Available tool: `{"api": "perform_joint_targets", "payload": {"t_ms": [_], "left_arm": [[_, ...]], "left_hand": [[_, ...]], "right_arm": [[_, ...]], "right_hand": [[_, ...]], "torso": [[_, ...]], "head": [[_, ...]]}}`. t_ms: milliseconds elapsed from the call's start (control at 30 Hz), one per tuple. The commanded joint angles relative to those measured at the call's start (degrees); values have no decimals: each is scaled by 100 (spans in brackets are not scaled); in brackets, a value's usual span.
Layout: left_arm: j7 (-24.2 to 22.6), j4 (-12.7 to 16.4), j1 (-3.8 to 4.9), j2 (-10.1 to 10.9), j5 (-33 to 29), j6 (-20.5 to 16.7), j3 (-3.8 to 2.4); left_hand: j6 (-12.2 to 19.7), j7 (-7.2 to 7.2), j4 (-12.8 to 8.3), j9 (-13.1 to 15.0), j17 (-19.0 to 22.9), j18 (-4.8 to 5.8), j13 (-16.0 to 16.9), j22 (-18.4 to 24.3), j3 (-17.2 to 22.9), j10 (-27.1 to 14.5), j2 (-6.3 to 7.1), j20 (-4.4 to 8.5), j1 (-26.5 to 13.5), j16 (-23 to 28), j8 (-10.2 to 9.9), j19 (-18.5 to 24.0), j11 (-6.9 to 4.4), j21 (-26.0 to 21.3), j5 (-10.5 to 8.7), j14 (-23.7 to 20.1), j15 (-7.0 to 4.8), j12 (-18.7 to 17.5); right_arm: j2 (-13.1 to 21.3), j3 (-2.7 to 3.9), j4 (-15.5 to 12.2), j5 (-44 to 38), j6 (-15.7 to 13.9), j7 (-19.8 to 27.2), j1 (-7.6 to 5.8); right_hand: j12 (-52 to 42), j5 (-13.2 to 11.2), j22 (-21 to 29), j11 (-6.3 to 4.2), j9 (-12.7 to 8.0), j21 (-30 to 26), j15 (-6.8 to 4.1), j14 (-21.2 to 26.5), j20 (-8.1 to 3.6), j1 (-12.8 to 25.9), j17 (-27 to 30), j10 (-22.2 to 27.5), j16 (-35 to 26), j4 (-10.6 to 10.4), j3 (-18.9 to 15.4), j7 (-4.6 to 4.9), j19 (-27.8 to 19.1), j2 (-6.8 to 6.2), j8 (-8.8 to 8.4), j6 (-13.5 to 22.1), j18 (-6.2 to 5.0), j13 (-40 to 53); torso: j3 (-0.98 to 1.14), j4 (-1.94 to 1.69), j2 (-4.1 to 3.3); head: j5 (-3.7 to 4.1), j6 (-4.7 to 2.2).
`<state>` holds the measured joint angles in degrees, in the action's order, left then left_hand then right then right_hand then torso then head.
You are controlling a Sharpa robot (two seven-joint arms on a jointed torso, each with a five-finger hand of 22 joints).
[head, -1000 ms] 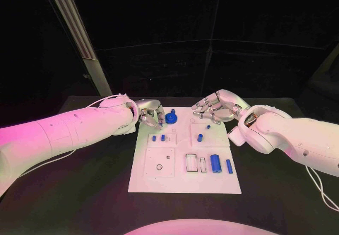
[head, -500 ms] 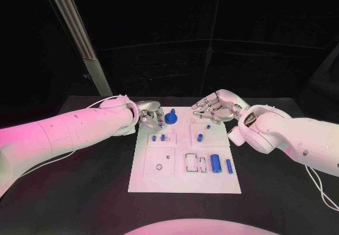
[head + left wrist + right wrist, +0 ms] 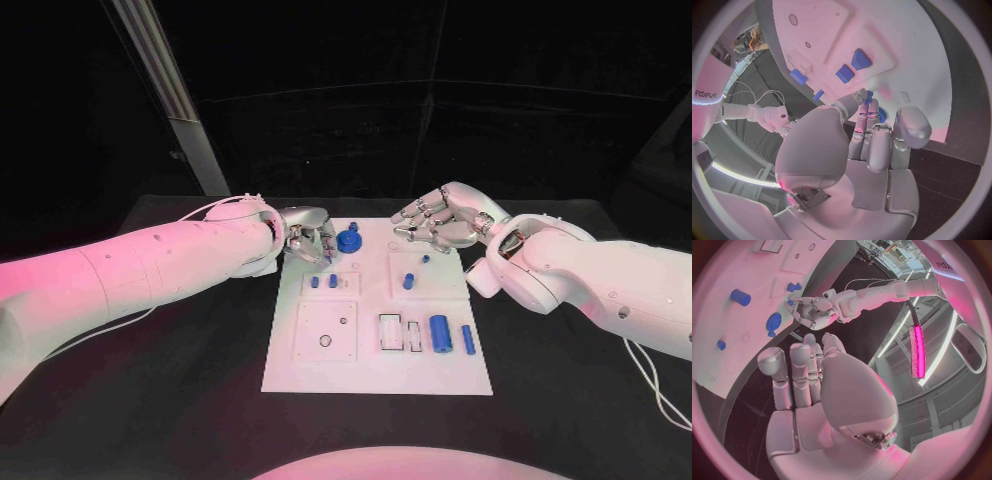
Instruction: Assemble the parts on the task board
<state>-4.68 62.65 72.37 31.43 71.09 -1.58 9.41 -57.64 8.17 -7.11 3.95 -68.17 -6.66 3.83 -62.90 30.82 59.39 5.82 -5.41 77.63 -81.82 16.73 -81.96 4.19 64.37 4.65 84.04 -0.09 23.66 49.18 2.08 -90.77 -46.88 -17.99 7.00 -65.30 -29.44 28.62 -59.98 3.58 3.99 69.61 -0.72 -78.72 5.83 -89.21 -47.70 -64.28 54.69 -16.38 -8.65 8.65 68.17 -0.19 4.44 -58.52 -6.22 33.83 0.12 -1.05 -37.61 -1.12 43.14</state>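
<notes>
The white task board (image 3: pixel 375 360) lies mid-table and also shows in the wrist views (image 3: pixel 879 35) (image 3: pixel 767 265). My left hand (image 3: pixel 307 240) (image 3: pixel 870 135) (image 3: pixel 811 310) hovers at the board's far left corner. Its fingers are drawn together, pinching a small blue part (image 3: pixel 790 303) (image 3: pixel 869 95), right beside a round blue part (image 3: pixel 349 241) (image 3: pixel 774 321). My right hand (image 3: pixel 440 222) (image 3: pixel 811 375) hangs over the far right corner with its fingers curled and nothing in them. Two short blue pegs (image 3: pixel 323 282) stand below the left hand. A thick blue cylinder (image 3: pixel 440 335) and a thin one (image 3: pixel 467 339) lie near the front right.
More small blue pegs (image 3: pixel 410 279) sit on the board's right-hand raised plate. A pale slanted post (image 3: pixel 166 90) rises behind the table at the far left. The black tabletop (image 3: pixel 173 400) spreads around the board on all sides.
The left hand has kept its height by the round blue part. The right hand and the board's parts have stayed put.
</notes>
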Motion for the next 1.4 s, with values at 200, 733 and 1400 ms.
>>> {"api": "perform_joint_targets", "payload": {"t_ms": [200, 733, 1400], "left_arm": [[17, 32, 0, -16, -28, 79, 17], [110, 44, 0, -14, -28, 182, 43], [138, -13, 0, -18, -29, 198, 46]], "left_hand": [[-36, -8, -1, -6, 41, 42, 0, 8, -113, 34, 57, 9, -159, 28, -67, 43, 24, -38, -43, 93, -25, -87], [0, -6, 1, -10, 98, 38, 20, 5, -360, 18, 136, 22, -227, 37, -139, 61, 27, -61, -29, 80, -29, -131], [253, 98, 0, -14, 159, 29, -5, 57, -529, -373, 157, -58, -218, 44, -286, 87, 152, -136, -18, 64, 70, -287]], "right_arm": [[3, 3, -9, 17, 15, 67, -8], [5, 3, -11, 17, 19, 60, -8], [27, 3, -6, 17, 3, 52, -9]], "right_hand": [[-39, 39, 4, -6, 0, -24, 12, 49, -9, -66, 8, 52, -38, 6, 41, -1, -35, 19, 35, 47, -80, -7], [-39, 39, 4, -6, 0, -24, 12, 49, -9, -66, 8, 52, -38, 6, 41, -1, -35, 19, 35, 47, -80, -7], [-40, 39, 35, -4, 0, -48, 12, 65, -9, -75, 52, 62, -75, 9, 50, 0, -60, 16, 37, 50, -88, -11]], "torso": [[2, 3, -2], [3, -1, 0], [1, 2, 3]], "head": [[9, 13], [15, 19], [24, 12]]}}
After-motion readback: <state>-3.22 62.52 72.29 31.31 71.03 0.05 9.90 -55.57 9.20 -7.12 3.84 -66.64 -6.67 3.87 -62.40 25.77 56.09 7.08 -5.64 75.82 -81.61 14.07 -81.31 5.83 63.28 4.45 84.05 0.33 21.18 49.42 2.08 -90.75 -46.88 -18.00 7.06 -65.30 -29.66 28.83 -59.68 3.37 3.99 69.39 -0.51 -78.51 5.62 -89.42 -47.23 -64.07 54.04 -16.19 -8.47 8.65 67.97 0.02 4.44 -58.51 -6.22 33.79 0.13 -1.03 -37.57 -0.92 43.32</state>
